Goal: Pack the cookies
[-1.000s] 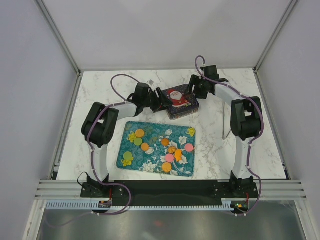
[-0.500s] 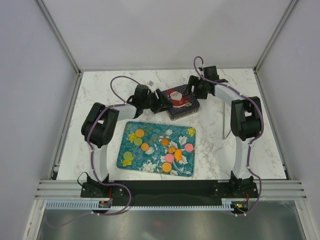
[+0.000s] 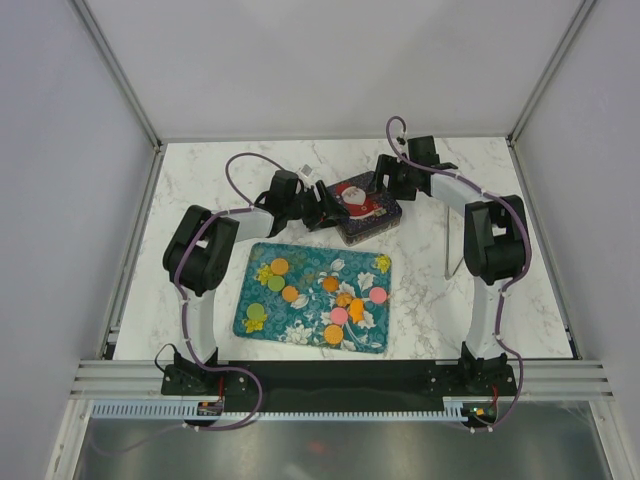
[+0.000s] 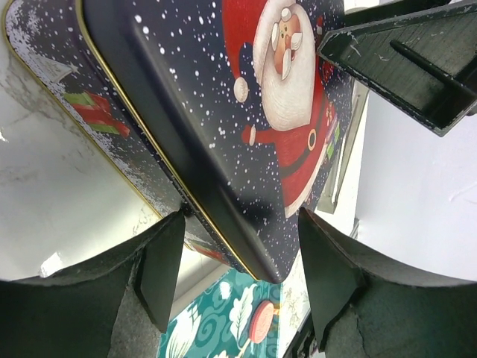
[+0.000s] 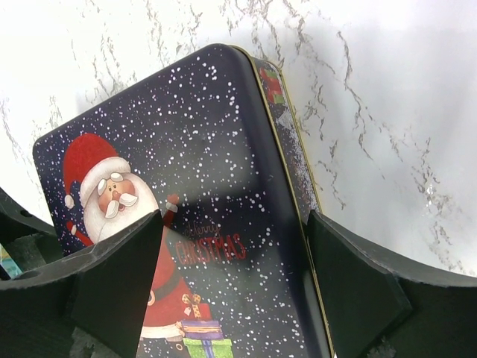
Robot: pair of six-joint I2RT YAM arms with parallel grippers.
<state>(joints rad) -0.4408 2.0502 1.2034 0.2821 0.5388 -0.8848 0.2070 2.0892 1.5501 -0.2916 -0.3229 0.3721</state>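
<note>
Left claw (image 4: pixel 240 218) is part open around the near end of the lid (image 4: pixel 223 97), one finger sitting on each side of its edge. The lid, dark blue with snow dots and a Santa, is sitting flat on the tin (image 4: pixel 52 89), with the tin's gold rim showing below it on the left of the left wrist view. Right claw (image 5: pixel 232 220) is sitting at the opposite, far-right end of the tin, its fingers (image 5: pixel 112 283) straddling the lid top. The right finger is lying along the tin's side, and I cannot tell if that claw is pressing or loose. In the top view both arms are reaching inward to the tin from either side at mid-table (image 3: pixel 200 190), and the lid is sitting square on the base. The cookies (image 3: pixel 338 316) are lying loose on the teal floral tray (image 3: pixel 310 262), just in front of the tin and between the two arm bases: orange, pink and green discs plus a few yellow flower shapes, clustering mostly at the tray's left and centre. None are showing inside the tin.
</note>
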